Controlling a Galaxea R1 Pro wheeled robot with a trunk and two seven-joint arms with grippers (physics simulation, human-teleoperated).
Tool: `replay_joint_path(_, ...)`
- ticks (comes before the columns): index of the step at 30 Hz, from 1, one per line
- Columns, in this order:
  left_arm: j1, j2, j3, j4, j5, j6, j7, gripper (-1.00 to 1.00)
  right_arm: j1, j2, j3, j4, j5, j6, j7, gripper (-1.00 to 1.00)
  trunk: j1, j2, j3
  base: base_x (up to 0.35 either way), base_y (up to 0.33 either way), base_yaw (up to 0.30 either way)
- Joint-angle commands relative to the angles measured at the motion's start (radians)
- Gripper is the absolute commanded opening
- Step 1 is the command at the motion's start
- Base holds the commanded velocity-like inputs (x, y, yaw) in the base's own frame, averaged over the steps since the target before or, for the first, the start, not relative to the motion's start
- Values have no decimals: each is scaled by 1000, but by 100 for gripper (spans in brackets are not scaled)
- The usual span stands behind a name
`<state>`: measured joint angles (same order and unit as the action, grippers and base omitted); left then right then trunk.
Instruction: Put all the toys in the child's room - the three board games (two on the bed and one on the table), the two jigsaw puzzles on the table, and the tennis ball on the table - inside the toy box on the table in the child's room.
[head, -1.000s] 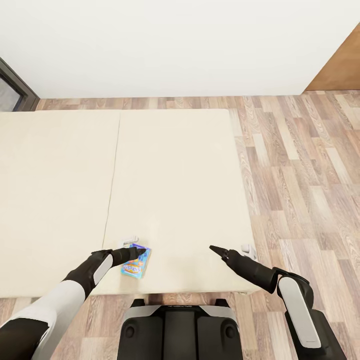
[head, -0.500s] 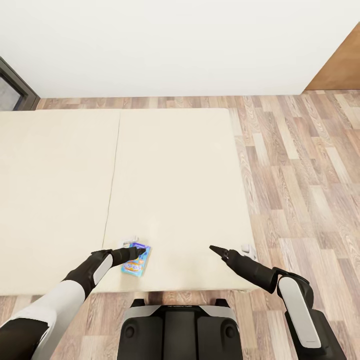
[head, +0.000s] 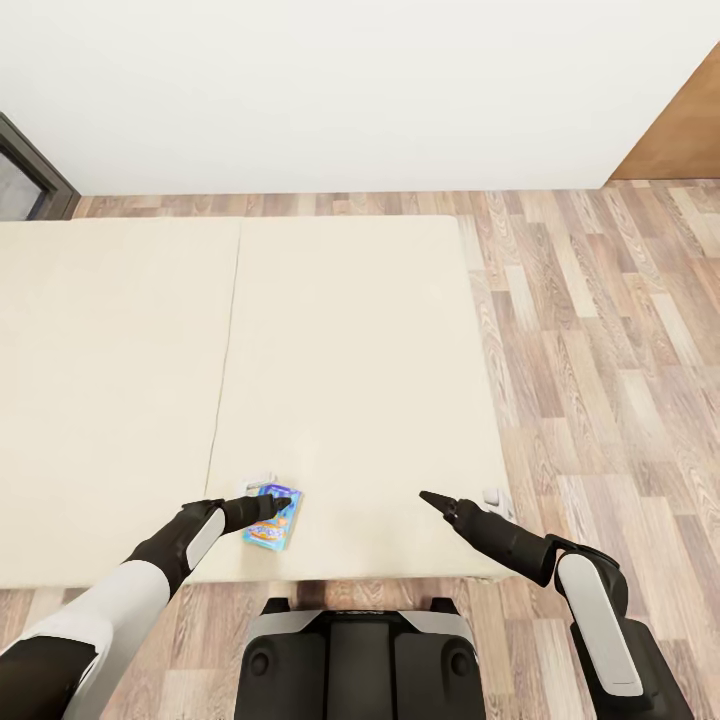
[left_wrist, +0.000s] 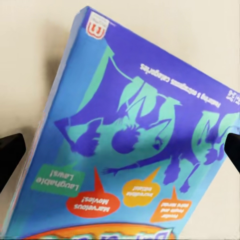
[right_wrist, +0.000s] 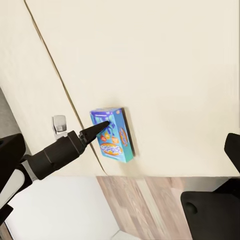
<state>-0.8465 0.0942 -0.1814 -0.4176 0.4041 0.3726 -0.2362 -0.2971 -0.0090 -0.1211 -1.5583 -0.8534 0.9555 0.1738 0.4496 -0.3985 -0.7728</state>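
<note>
— Where did you have the blue board game (head: 272, 520)?

— It lay flat on the bed (head: 350, 350), near the front edge, just beside the seam.

— And your left gripper (head: 278, 502)?

— You held it right above the box, fingers spread on either side, gripping nothing.

— Your right gripper (head: 428, 497)?

— It hung over bare mattress, well apart; I couldn't tell its state.

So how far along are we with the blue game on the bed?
Nothing looks done here: the blue board game lies flat on the bed near its front edge. In hand: the left gripper hangs right over it, fingers open on either side, not closed on it. The right gripper is open and empty. Left: grasp, lift and carry it to the toy box.
</note>
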Motion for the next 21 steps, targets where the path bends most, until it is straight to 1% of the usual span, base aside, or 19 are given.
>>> replay_joint_path(1,0,1,-4,-1,6,5,0,100,0,0,-2,0,10,5,10,100,0,-2,-1,-123,0,0)
replay_joint_path(6,0,1,-2,-1,7,6,0,100,0,1,-2,0,10,5,10,100,0,-2,-1,-92,0,0)
replay_joint_path(18,0,1,-1,-1,6,6,1,100,0,4,-2,0,10,5,10,100,0,-2,-1,-6,0,0)
replay_joint_path(21,0,1,-1,-1,6,6,1,100,0,4,-2,0,10,5,10,100,0,-2,-1,0,-65,0)
